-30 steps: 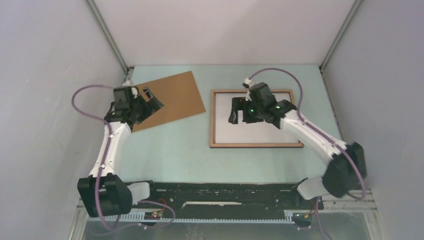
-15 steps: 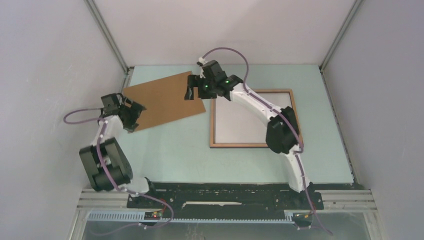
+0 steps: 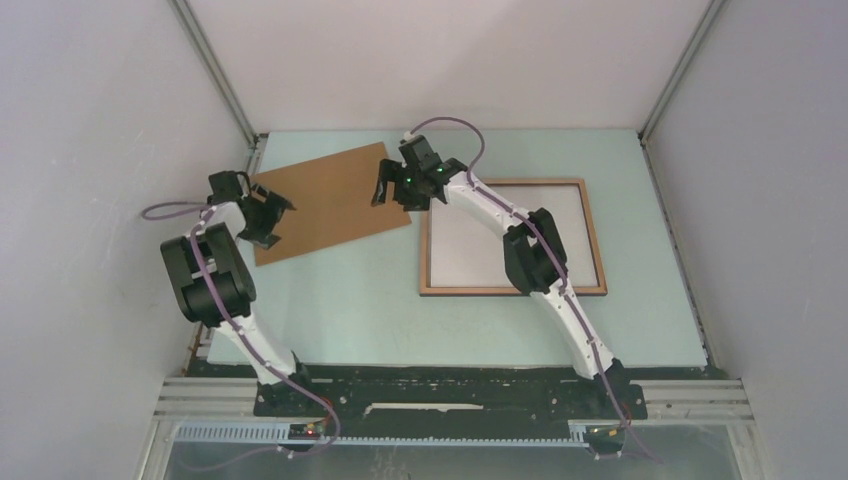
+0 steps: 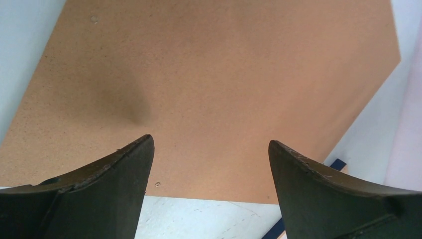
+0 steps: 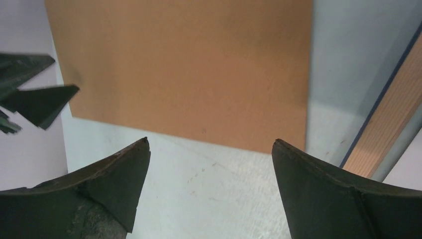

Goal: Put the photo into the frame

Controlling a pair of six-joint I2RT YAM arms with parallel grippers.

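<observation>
2 wide-open grippers flank the brown backing board (image 3: 330, 200); the photo (image 3: 465, 250) seems to lie white side up inside the frame (image 3: 510, 291).

Neither the left gripper (image 3: 268, 218) over the board's left edge nor the right gripper (image 3: 383, 192) at the corner nearest the frame holds anything. The board lies flat on the table (image 3: 340, 310), so fingertips may skid over its thin edge, or shove it into the frame and jolt the photo askew. With 2 arms on 1 sheet, an uneven lift could twist it free. Only the top view shows most of the photo. Both wrist views show the frame's navy edge (image 5: 383, 134), but the right alone shows the other arm's fingertips (image 5: 40, 102), while the left wrist view shows mostly board (image 4: 214, 84) between its own jaws.
</observation>
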